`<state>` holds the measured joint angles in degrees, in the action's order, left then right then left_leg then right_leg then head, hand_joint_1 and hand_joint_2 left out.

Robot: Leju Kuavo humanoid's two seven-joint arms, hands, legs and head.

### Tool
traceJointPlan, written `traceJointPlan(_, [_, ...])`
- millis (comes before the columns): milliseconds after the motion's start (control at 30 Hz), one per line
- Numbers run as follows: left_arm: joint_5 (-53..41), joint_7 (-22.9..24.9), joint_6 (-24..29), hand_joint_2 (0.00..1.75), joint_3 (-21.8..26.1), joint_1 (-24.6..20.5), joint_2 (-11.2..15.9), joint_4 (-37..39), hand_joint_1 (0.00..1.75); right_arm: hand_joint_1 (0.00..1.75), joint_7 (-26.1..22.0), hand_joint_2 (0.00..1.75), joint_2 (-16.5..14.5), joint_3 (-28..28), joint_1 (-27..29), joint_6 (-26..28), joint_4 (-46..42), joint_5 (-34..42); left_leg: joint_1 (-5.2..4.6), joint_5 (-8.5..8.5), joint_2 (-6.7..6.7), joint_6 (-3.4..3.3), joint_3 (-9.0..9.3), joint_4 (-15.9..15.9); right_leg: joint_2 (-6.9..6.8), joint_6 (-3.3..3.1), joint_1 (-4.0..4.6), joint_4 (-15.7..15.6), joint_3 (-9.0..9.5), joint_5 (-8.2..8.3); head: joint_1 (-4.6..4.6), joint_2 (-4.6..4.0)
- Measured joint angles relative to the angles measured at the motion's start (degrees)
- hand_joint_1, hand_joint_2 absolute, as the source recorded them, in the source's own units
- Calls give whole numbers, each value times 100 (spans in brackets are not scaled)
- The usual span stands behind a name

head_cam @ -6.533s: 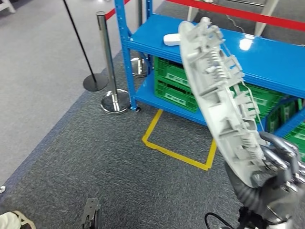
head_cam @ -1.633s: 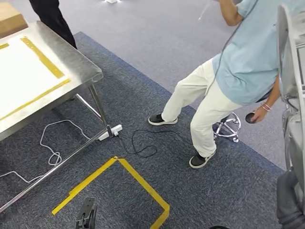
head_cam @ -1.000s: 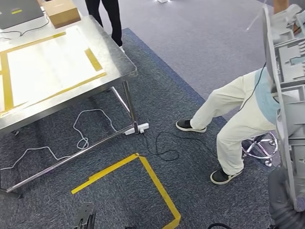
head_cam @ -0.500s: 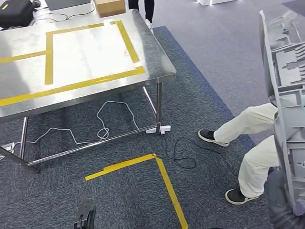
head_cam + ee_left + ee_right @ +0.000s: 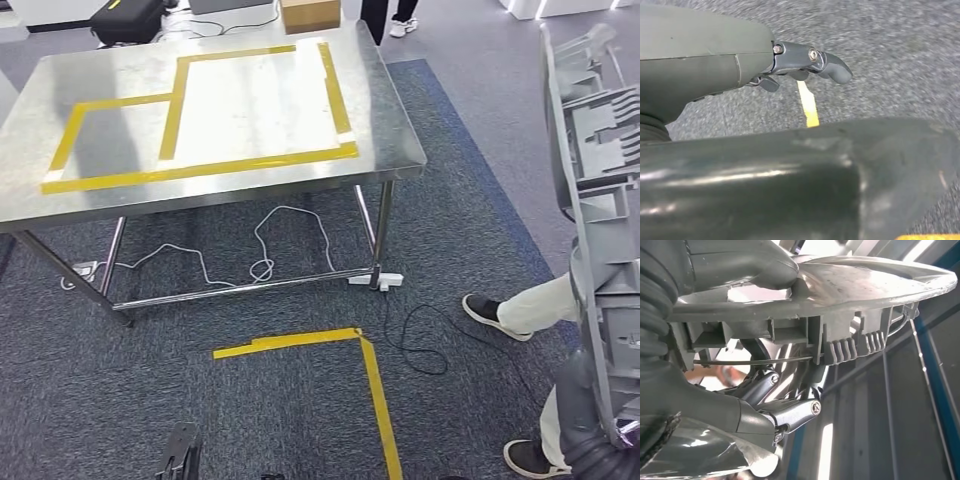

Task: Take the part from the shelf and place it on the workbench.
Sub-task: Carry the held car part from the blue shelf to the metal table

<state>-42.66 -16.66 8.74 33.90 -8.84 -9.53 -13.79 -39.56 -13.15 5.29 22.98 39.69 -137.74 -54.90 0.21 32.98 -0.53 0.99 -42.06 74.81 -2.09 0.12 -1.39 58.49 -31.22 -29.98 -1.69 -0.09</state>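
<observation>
Steel workbench: shiny metal top with thin metal legs, standing on the dark carpet at the far left and middle of the head view.
Yellow tape on the bench: strips that make two box shapes on the top, a small one on the left and a big one on the right.
Black bag: lies on the floor behind the bench's far left side.
Cardboard box: brown, sits at the far edge of the bench.
White cable: loops on the carpet under the bench and runs to a white power strip by the right front leg.
Black cord: curls on the carpet just past the power strip.
Floor tape: a yellow corner stuck on the carpet in front of the bench.
Left hand: hangs low over the carpet in the left wrist view, fingers apart and reaching out, with nothing in them.
Person: pale trousers and dark shoes, standing on the carpet behind the grey part.
Grey plastic part: long, with ribs and clips, held up on end at the right edge of the head view, well apart from the bench.
Right hand: holds the grey part near its lower end; in the right wrist view the thumb presses on the smooth side and the fingers curl under the ribbed side.
</observation>
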Motion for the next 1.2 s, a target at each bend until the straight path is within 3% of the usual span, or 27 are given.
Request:
traceJointPlan(67, [0,0,0,0,0,15,2,0,0,175,0,175,-3,0,3,1,-1,-3,-7,-357,78,-38,251,-514,-153,8,13,0,58,-43,1,0])
traceJointPlan(133, [0,1,-5,0,0,11,11,0,0,175,-2,175,-7,0,5,1,-5,-25,-80,-630,377,-130,614,-1243,-284,42,36,-1,112,-94,0,0])
traceJointPlan(200, [1,4,-10,0,2,7,15,0,0,175,-3,175,-10,-1,8,1,-14,-52,-154,-646,558,-202,735,-1530,-408,98,61,-6,139,-134,2,0])
traceJointPlan(267, [7,3,2,0,7,40,19,0,0,175,-3,175,-14,-2,19,1,-24,-61,-147,-649,434,-243,730,-1573,-518,161,68,-26,166,-171,2,0])
traceJointPlan(300, [13,-8,19,0,10,64,20,0,0,175,-1,175,-16,-3,33,1,-32,-61,-125,-659,362,-270,749,-1603,-458,191,63,3,169,-216,13,0])
traceJointPlan(367, [34,-31,55,0,21,89,16,0,0,175,-2,175,-18,-6,80,2,-64,-42,-74,-684,211,-321,792,-1661,-144,236,49,372,8,-446,51,0])
traceJointPlan(400, [40,-38,67,0,26,92,12,0,0,175,-3,175,-18,-8,100,2,-77,-16,-68,-682,137,-338,795,-1665,37,245,46,727,-161,-612,75,0])
traceJointPlan(433, [36,-37,71,0,30,93,9,0,0,175,-5,175,-18,-10,115,3,-87,20,-65,-679,58,-350,794,-1663,136,252,44,1124,-380,-766,85,0])
traceJointPlan(467, [23,-42,72,0,32,96,5,0,0,175,-5,175,-18,-14,122,3,-89,62,-64,-675,-25,-356,796,-1661,179,259,44,1432,-572,-841,92,0])
traceJointPlan(500, [11,-64,84,0,32,98,-5,0,0,175,-4,175,-18,-32,124,3,-86,125,-64,-670,-110,-358,803,-1657,195,262,42,1557,-686,-800,91,0])
traceJointPlan(533, [1,-91,111,0,33,91,-22,0,0,175,-3,175,-18,-67,125,3,-84,212,-62,-664,-200,-354,813,-1653,203,266,38,1468,-696,-647,90,0])
traceJointPlan(600, [-5,-130,193,0,34,40,-92,0,0,175,-1,175,-17,-199,118,3,-80,468,-50,-643,-384,-324,837,-1634,322,269,11,768,-435,-182,90,0])
traceJointPlan(633, [-14,-121,228,0,34,1,-125,0,0,175,1,175,-16,-270,114,2,-77,585,-52,-629,-469,-298,833,-1609,435,269,-8,407,-284,-38,96,0])
traceJointPlan(700, [-37,-78,263,0,31,-42,-173,0,0,175,3,175,-14,-373,118,1,-60,742,-49,-619,-578,-237,800,-1577,611,231,-20,59,-111,23,102,0])
traceJointPlan(767, [-19,-37,292,0,11,-24,-184,0,0,175,4,175,-11,-416,124,1,-25,888,-30,-629,-632,-180,777,-1579,598,153,-1,33,-82,22,103,0])
traceJointPlan(800, [-1,-20,309,0,-6,-6,-178,0,0,175,4,175,-10,-428,120,0,-4,957,-26,-613,-587,-151,771,-1561,572,117,-2,24,-73,31,103,0])
traceJointPlan(867, [31,-4,335,0,-50,-3,-162,0,0,175,5,175,-9,-450,112,0,30,1028,-34,-452,-337,-85,652,-1292,498,48,-17,3,-42,33,68,0])
traceJointPlan(933, [62,-17,327,0,-84,-36,-148,0,0,175,4,175,-8,-469,110,1,59,1034,-27,-138,-75,-32,307,-597,405,1,-10,0,-13,-6,35,0])
traceJointPlan(1000, [89,-44,291,0,-97,-56,-137,0,0,175,3,175,-7,-482,109,1,88,1037,-11,25,-15,-19,-5,0,323,-14,0,0,23,-54,37,0])
traceJointPlan(1033, [97,-56,276,0,-99,-57,-134,0,0,175,2,175,-7,-484,109,1,99,1039,-10,-44,-11,-29,-29,29,296,-13,5,0,50,-78,36,0])
traceJointPlan(1067, [102,-67,266,0,-101,-57,-132,0,0,175,2,175,-7,-485,110,1,109,1040,-15,-219,-10,-57,66,-180,272,-8,13,0,86,-103,36,0])
traceJointPlan(1133, [102,-85,255,0,-106,-65,-123,0,0,175,2,175,-7,-485,107,1,118,1027,-52,-601,0,-170,427,-918,232,12,25,-7,149,-163,42,0])
traceJointPlan(1200, [99,-98,250,0,-113,-82,-115,0,0,175,-1,175,-6,-485,100,2,126,1002,-113,-678,20,-286,692,-1449,206,68,16,-32,168,-215,54,0])
